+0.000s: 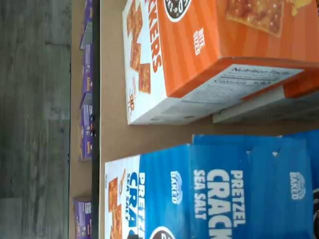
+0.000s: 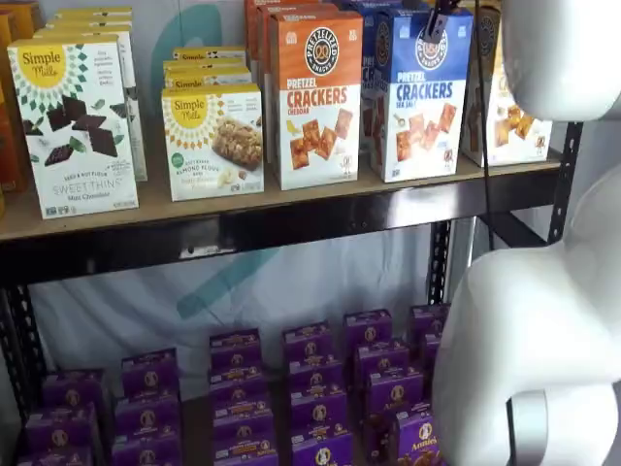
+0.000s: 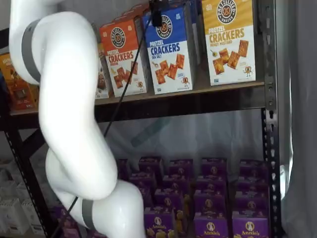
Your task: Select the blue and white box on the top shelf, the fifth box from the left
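blue and white box (image 2: 421, 97) on top shelf (image 2: 291, 216), beside one orange box (image 2: 313, 97)

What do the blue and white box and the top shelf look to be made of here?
The blue and white box looks like printed cardboard with a slight sheen: folded top flaps show in the wrist view. The top shelf looks like a tan, matte wood-fibre board, probably particleboard, on a black rail that seems to be painted metal, since it catches glossy highlights.

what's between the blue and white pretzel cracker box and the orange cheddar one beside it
Nothing: in the wrist view only a bare strip of the top shelf separates the blue and white box from the orange cheddar box.
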Controlling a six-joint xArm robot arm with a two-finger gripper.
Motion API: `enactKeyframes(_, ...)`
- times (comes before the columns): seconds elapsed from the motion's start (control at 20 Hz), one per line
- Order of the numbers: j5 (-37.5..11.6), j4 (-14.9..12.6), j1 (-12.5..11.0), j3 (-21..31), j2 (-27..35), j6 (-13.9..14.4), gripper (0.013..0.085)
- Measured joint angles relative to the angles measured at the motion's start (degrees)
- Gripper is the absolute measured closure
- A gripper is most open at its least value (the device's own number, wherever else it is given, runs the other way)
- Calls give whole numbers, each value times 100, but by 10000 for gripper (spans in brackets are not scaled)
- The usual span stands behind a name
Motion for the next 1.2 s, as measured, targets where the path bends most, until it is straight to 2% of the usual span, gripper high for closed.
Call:
enactKeyframes(0.35,7,-157,63,28,96,-11,130)
enactKeyframes(0.7,435,-325,106,-176,228,10,130)
enactKeyframes(1.2,609,-310,112,-119,162,32,130)
